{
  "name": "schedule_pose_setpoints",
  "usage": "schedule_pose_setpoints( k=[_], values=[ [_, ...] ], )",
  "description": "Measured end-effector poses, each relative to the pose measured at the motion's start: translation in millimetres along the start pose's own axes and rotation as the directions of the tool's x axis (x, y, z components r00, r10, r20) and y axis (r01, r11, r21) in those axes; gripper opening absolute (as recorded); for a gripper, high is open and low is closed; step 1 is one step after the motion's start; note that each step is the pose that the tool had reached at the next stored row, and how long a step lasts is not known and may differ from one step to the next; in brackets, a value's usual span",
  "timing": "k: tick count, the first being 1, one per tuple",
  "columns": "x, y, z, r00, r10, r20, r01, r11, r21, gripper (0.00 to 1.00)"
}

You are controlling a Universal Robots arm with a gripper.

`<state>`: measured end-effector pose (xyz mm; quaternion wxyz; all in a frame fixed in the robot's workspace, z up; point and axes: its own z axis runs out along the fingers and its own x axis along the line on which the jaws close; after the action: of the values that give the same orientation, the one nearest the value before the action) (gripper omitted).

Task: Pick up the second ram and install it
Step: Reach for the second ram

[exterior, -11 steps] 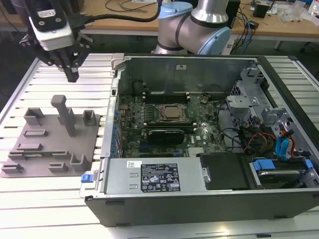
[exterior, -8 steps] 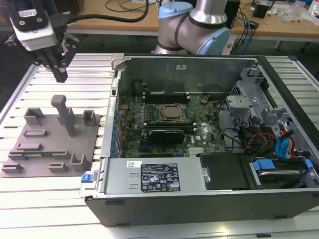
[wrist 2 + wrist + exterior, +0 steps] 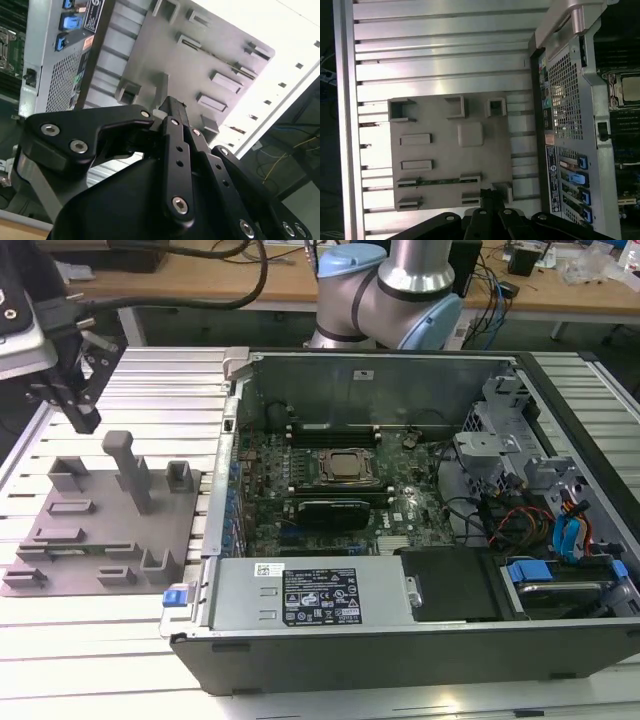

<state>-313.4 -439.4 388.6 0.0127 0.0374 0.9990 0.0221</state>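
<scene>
Hand: hung over the tabletop at the far edge of the grey fixture plate, fingers pressed together, nothing held.
Second ram: thin green stick laid in a slot on the plate, seen plainly in the first wrist view.
Open computer case: interior shown in the exterior view, rear panel in both wrist views.

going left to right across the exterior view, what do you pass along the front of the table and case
grey fixture plate -> blue latch tab -> labelled power supply -> black cover panel -> blue-tabbed drive
</scene>
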Motion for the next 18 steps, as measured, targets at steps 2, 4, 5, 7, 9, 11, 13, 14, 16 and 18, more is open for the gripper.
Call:
schedule_pose_setpoints(
  k=[2, 4, 5, 7, 9, 11, 13, 14, 16, 18],
  values=[
    [-0.5, -7.1, 2.9, 1.0000, 0.000, 0.0001, 0.000, 1.0000, 0.0000, 0.08],
    [-0.9, -14.5, 4.4, 1.0000, 0.000, 0.0001, 0.000, 1.0000, 0.0000, 0.08],
    [-1.1, -17.7, 4.8, 1.0000, 0.000, 0.0000, 0.000, 1.0000, 0.0000, 0.08],
    [-1.2, -26.6, 6.3, 1.0000, 0.000, 0.0000, 0.000, 1.0000, 0.0000, 0.08],
    [-0.8, -30.6, 7.5, 1.0000, 0.000, 0.0000, 0.000, 1.0000, 0.0001, 0.08],
    [3.0, -32.7, 9.7, 1.0000, 0.000, 0.0001, 0.000, 1.0000, 0.0001, 0.08],
    [7.7, -33.7, 10.9, 1.0000, 0.000, 0.0000, 0.000, 1.0000, 0.0001, 0.08],
    [9.9, -34.0, 11.4, 1.0000, 0.000, 0.0000, 0.000, 1.0000, 0.0001, 0.08],
    [17.6, -35.5, 13.4, 1.0000, 0.000, 0.0000, 0.000, 1.0000, 0.0001, 0.08],
    [19.0, -36.2, 15.8, 1.0000, 0.000, 0.0000, 0.000, 1.0000, 0.0000, 0.08]
  ],
)
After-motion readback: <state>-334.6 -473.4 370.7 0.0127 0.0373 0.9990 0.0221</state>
